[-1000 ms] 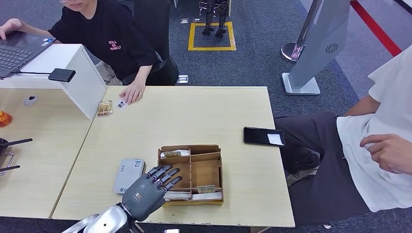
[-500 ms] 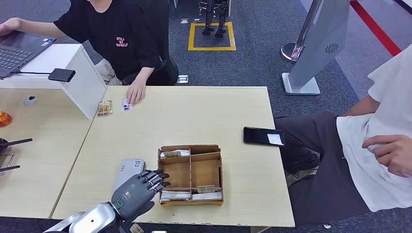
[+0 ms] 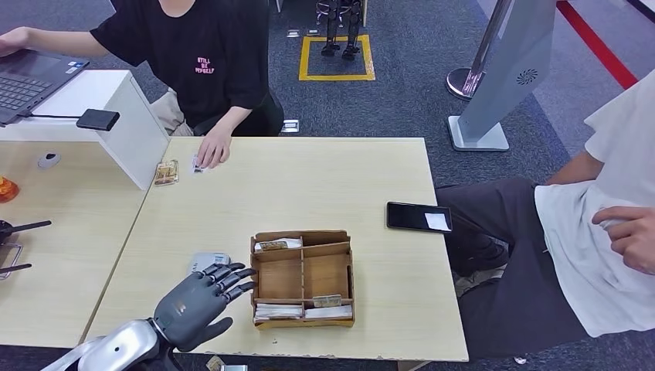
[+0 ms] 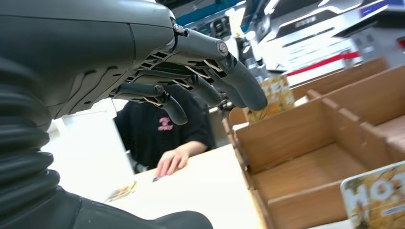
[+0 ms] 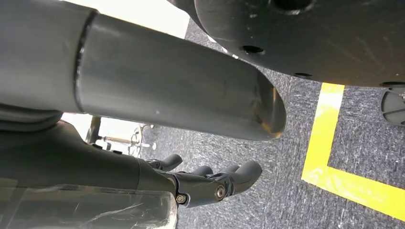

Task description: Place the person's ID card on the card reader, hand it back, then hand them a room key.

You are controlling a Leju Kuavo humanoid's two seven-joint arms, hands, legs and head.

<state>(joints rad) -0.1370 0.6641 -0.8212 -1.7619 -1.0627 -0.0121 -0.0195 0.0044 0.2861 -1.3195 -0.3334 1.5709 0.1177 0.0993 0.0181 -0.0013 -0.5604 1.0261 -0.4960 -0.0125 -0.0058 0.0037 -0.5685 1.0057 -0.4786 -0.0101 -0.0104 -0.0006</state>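
The robot's left hand [image 3: 197,300] hovers empty, fingers spread, just beside the wooden tray [image 3: 303,277] on the tabletop [image 3: 309,185], covering most of the grey card reader [image 3: 208,260] under it. The right hand [image 5: 210,183] hangs beside the robot's body over the carpet, fingers open, holding nothing. Well beyond the tray, at the tabletop's far edge, a person in a black shirt rests a hand [image 3: 211,147] on a small card [image 3: 198,164], apparently the ID card. Cards that may be room keys lie in the tray's near compartments. The risk, as judged here: a long reach past the tray could snag its wall, and a thin flat card pinned by the person's hand may slip from the fingers. The card's face is too small to read, and most of the reader is hidden.
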